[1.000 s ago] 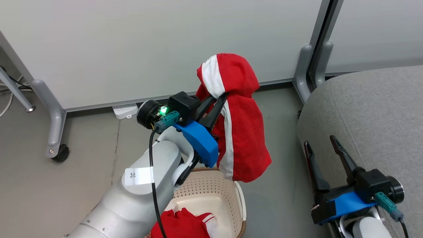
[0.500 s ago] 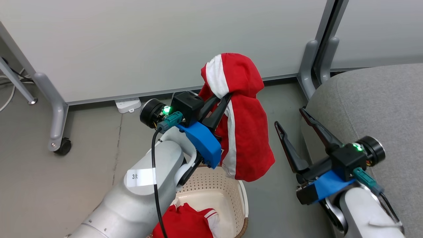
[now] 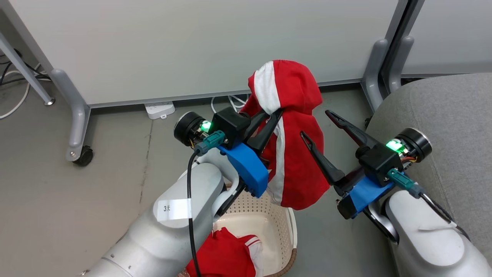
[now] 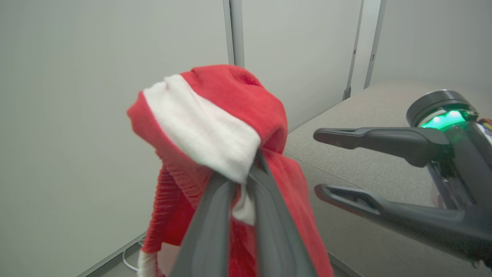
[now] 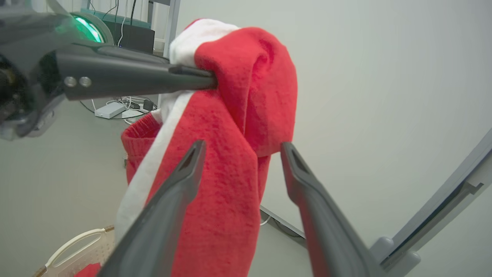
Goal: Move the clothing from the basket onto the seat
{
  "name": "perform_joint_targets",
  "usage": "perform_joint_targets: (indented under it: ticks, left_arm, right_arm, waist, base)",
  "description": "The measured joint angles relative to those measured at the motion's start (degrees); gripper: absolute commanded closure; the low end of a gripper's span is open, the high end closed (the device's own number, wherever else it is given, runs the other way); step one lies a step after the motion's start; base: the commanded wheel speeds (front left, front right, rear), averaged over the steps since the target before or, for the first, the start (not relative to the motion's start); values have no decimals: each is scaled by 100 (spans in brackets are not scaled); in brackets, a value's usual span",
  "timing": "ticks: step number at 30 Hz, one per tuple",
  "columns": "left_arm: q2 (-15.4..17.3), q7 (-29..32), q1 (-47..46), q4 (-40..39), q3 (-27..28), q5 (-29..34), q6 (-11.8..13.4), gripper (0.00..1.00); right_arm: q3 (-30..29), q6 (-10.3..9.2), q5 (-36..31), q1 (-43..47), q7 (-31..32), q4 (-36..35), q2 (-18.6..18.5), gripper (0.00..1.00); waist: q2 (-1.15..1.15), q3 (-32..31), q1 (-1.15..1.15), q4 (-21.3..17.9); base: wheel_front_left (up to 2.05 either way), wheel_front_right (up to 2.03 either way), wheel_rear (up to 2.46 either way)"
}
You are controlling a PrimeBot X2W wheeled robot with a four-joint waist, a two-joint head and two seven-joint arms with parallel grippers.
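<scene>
Where your left gripper [image 3: 273, 112] clamps shut on a garment [image 3: 296, 161], the red cloth hangs doubled over the fingertips, above the basket [image 3: 250, 209] and clear of its rim. Your right gripper [image 3: 314, 123] stands wide open close beside the hanging cloth, grasping nothing; contact unclear. A second garment [image 3: 230, 256] lies in the basket. The seat [image 3: 453, 115] is at your right.

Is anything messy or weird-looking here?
Nothing is spilled or broken. The red garment hangs bunched and folded over the left gripper, above the basket, not spread out. A second red garment lies crumpled in the basket.
</scene>
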Motion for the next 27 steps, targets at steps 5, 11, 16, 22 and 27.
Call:
perform_joint_targets:
  ticks: [5, 11, 16, 22, 27]
  left_arm:
    - [-16, 0, -23, -74, -63, 26, -1, 100]
    - [-37, 0, -74, -159, -112, 54, -1, 100]
    - [-58, 0, -111, -196, -154, 54, -2, 100]
    - [-66, 0, -142, -224, -216, 54, -9, 100]
    - [-78, 0, -187, -247, -246, 53, -10, 100]
  right_arm:
    - [374, 0, 171, -288, -1, 357, -127, 0]
    - [907, 0, 519, -579, -1, 732, -221, 0]
    - [1324, 0, 889, -790, -1, 935, -257, 0]
    - [1600, 0, 1202, -1001, -1, 1065, -250, 0]
    - [1691, 0, 1361, -1139, -1, 1157, -164, 0]
  waist:
    - [0, 49, 0, 69]
    - [0, 117, 0, 132]
    - [0, 171, 0, 175]
    - [0, 237, 0, 210]
    - [0, 280, 0, 221]
  base:
    - [0, 0, 0]
    - [0, 0, 0]
    - [0, 0, 0]
    - [0, 0, 0]
    - [0, 0, 0]
